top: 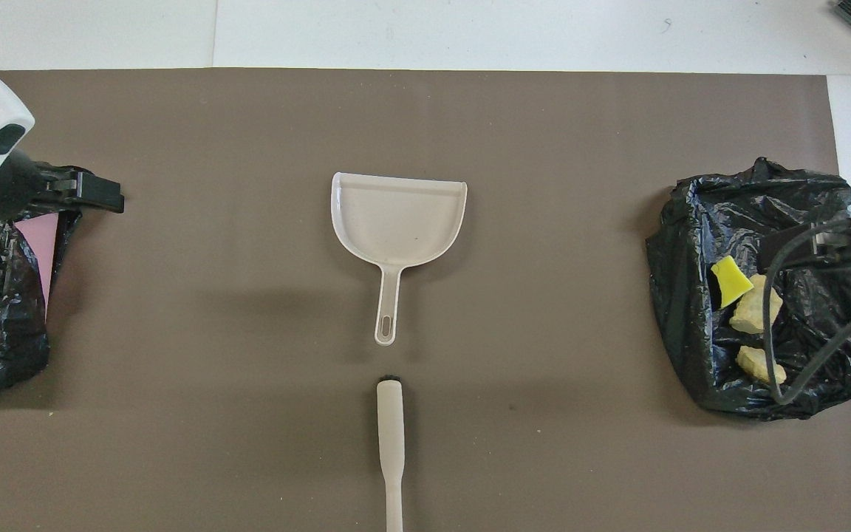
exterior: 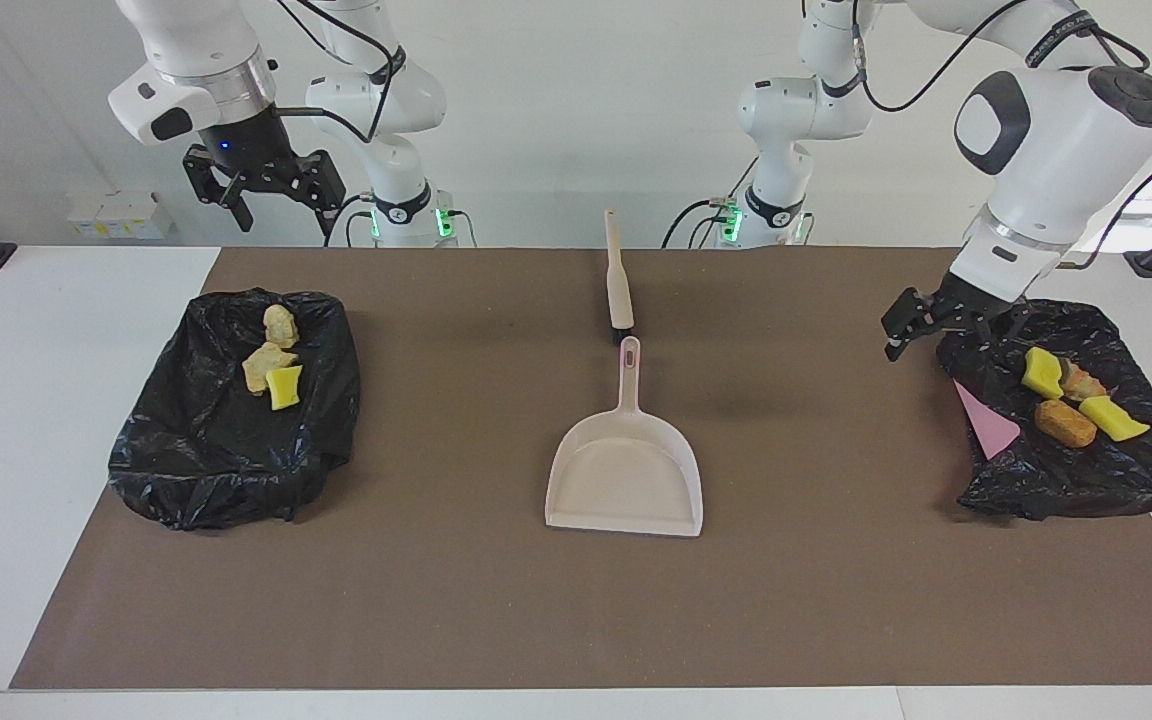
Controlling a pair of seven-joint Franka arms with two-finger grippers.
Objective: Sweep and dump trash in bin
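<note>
Left end effector (exterior: 948, 322), fingers spread and empty, hangs by the mat-side edge of the black bag (exterior: 1116, 470) at its own end of the bench; four scraps (exterior: 1066, 424) lie on the bag at about four o'clock from it in the facing view. Right end effector (exterior: 266, 190) waits spread above the other bag (exterior: 196, 470) with three scraps (exterior: 283, 387)

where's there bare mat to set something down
Bare mat lies between the dustpan and each black bag, and past the dustpan's mouth away from the robots. The mat's middle is crowded: the brush lies right by the dustpan's handle.
</note>
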